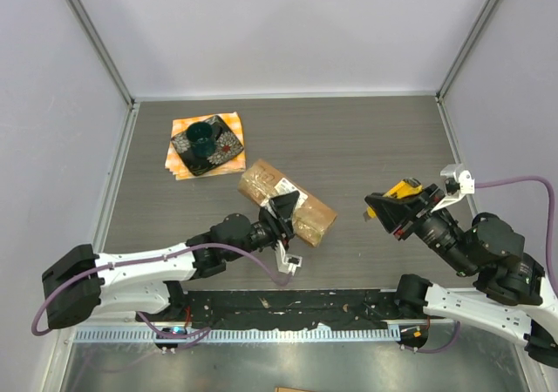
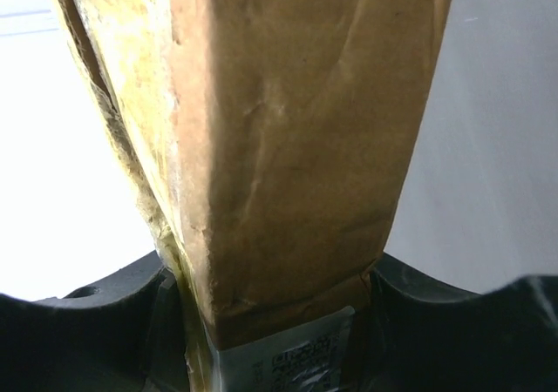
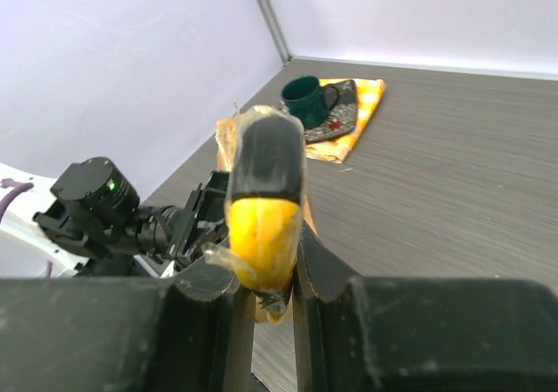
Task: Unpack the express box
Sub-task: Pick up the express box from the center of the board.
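Observation:
The express box (image 1: 316,220), brown cardboard with a white label and shiny tape, is held slantwise above mid-table. My left gripper (image 1: 286,209) straddles its middle. In the left wrist view the box (image 2: 288,148) fills the gap and presses against both black fingers (image 2: 436,314), so that gripper (image 2: 275,331) is shut on it. My right gripper (image 1: 388,209) hovers to the box's right, shut on a yellow-and-black cutter (image 1: 403,188). In the right wrist view the cutter (image 3: 266,200) stands upright between the fingers of that gripper (image 3: 261,279), with a sliver of the box (image 3: 225,139) behind it.
A dark dish holding a green cup (image 1: 202,136) rests on an orange cloth (image 1: 179,161) at the back left; the cup (image 3: 305,98) also shows in the right wrist view. Pale walls close the table on three sides. A purple cable (image 1: 523,181) loops from the right arm.

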You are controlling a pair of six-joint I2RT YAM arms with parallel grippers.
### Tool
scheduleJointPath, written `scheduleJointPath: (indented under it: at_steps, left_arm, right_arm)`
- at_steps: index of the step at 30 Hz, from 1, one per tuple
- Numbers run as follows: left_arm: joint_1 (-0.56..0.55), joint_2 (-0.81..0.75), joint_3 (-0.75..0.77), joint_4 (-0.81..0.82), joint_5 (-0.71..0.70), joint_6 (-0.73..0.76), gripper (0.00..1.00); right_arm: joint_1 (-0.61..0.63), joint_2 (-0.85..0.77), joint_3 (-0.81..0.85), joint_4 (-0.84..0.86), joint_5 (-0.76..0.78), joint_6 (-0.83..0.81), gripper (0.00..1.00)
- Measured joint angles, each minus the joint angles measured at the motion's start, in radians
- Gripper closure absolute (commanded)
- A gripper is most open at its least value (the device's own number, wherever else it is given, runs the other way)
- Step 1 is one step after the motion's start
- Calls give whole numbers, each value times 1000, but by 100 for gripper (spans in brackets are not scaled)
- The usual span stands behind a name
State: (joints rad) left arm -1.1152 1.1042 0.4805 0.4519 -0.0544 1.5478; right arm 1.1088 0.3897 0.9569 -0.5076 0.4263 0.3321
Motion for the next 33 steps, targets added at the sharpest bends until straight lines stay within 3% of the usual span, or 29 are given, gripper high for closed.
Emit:
scheduleJointPath:
  at_steps: [6, 9, 14, 20, 26, 33]
  left_arm:
    - [-30, -48, 12, 150, -38, 89, 43]
    - [-55, -86, 13, 180, -47, 84, 46]
    - [-153, -115, 30, 180, -72, 43, 62]
    - [-202, -113, 31, 197, -33, -1, 61]
    - [-205, -78, 99, 213, -4, -20, 65]
    - [-205, -76, 104, 258, 102, 80, 61]
  right_arm:
    - [0, -26, -40, 71, -104, -37, 99]
    - [0, -43, -70, 95, -129, -82, 99]
    - [0, -58, -64, 144, -164, -175, 99]
    - [0, -35, -4, 207, -283, -278, 99]
    - [0, -28, 49, 226, -530, -404, 99]
    - [0, 117, 301, 190, -862, -474, 99]
